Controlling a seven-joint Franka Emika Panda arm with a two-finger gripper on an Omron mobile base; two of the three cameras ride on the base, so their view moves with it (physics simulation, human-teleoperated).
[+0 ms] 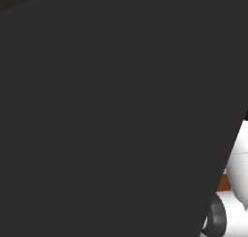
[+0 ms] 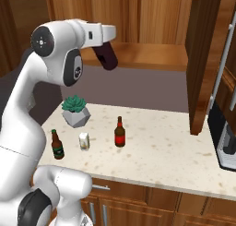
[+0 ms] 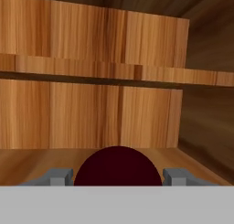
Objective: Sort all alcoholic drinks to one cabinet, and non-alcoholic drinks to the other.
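Observation:
My gripper [image 3: 118, 176] is shut on the wide dark purple bottle [image 3: 118, 166], a non-alcoholic drink whose rounded top sits between the two fingertips [image 3: 57, 176]. In the right base view that bottle [image 2: 106, 55] hangs tilted under the hand, high above the counter, at the open wall cabinet's lower shelf [image 2: 147, 56]. The hand view looks into the wooden cabinet, with a shelf [image 3: 114, 72] crossing above. On the counter [image 2: 161, 151] stand a brown beer bottle [image 2: 57, 145] with a green label, another brown bottle [image 2: 120, 133] with a red label, and a small white carton [image 2: 83, 140].
A potted succulent [image 2: 75, 110] sits at the counter's back left. The cabinet's open door [image 2: 203, 59] hangs to the right. A dark appliance [image 2: 223, 137] stands at the right edge. A dark flat panel [image 1: 106, 115] lies close before the left base camera.

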